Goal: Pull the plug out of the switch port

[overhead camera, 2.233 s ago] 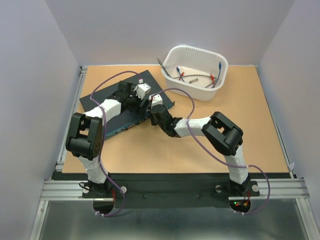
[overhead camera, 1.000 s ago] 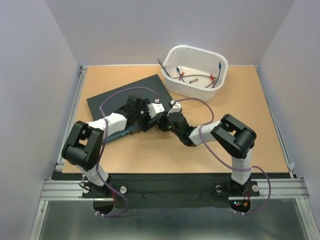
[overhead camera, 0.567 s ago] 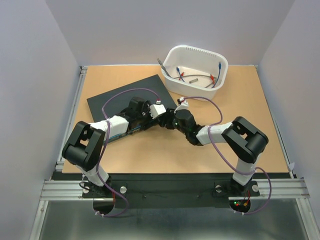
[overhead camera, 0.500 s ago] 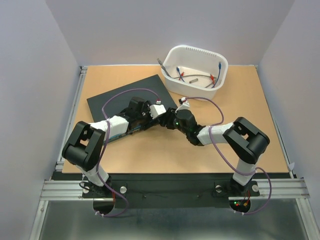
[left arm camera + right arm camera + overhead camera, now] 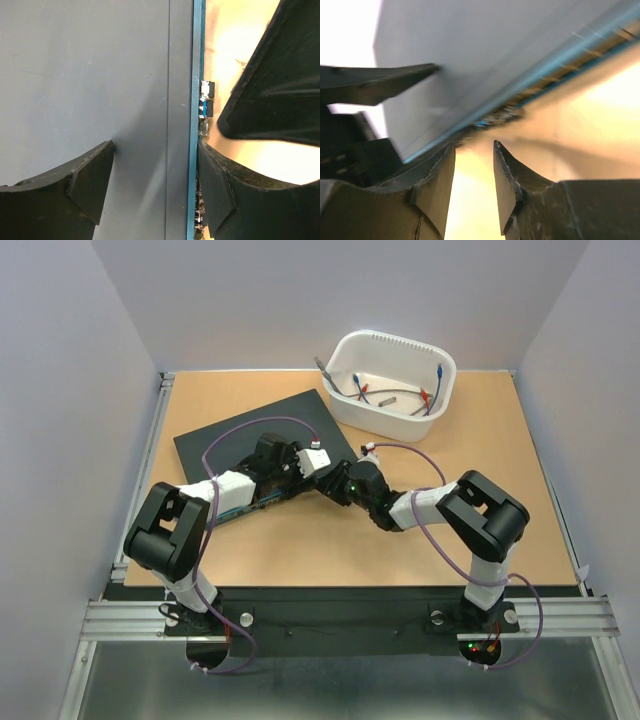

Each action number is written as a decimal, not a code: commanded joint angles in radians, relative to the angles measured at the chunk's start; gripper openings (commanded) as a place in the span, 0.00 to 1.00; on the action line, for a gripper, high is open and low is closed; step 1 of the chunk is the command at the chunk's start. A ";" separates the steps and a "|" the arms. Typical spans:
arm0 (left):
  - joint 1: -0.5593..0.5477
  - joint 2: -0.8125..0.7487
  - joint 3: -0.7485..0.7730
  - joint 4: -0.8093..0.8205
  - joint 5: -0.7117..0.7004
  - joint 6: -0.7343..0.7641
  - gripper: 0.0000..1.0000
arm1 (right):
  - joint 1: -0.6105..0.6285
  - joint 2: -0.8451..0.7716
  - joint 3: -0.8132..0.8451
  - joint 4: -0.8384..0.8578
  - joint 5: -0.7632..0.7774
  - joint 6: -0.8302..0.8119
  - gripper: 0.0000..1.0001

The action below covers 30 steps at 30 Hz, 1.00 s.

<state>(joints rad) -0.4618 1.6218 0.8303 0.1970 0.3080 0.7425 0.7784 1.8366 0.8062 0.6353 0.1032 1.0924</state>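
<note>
Switch: the dark blue-black switch (image 5: 250,432) lies flat and askew on the bench (image 5: 300,550), left of centre in the overhead view, with its blue-tinted socket edge towards the lower right.
Overhead view only: both arms reach in and meet at the right end of that edge. Their hands are too crowded together there to read.
Left wrist view only: the left hand (image 5: 155,145) is spread wide and most likely grips the switch's edge. One finger (image 5: 85,182) is over the switch's flat top and the other sits at the blue edge. A few small plugs (image 5: 205,107) sit in the sockets just above it. Which one is the task's cannot be told. A large black shape fills the upper right of this frame.
Right wrist view only: the right hand (image 5: 474,145) is parted by a narrow gap and grasps nothing, with bare bench showing between its fingers. The blurred plugs lie just beyond its tips, and a dark finger lies across the switch top at the left.
Tub: a white tub (image 5: 395,337) stands near the switch's upper right corner, holding loose cables (image 5: 400,395) with blue and red ends.
Surface: a tan wooden bench with a metal rail (image 5: 330,615) along the bottom.
Room: plain pale lilac walls enclose the bench on three sides.
</note>
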 commanded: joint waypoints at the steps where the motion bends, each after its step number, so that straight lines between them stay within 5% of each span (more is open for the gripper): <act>1: 0.023 0.027 -0.010 0.001 -0.018 -0.009 0.75 | 0.001 0.018 0.004 -0.020 0.038 0.090 0.42; 30: 0.023 0.066 0.007 0.012 -0.010 -0.035 0.75 | -0.027 0.107 -0.055 0.282 0.046 0.172 0.35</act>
<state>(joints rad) -0.4564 1.6291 0.8307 0.2050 0.3233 0.7410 0.7597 1.9327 0.7486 0.8249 0.1345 1.2495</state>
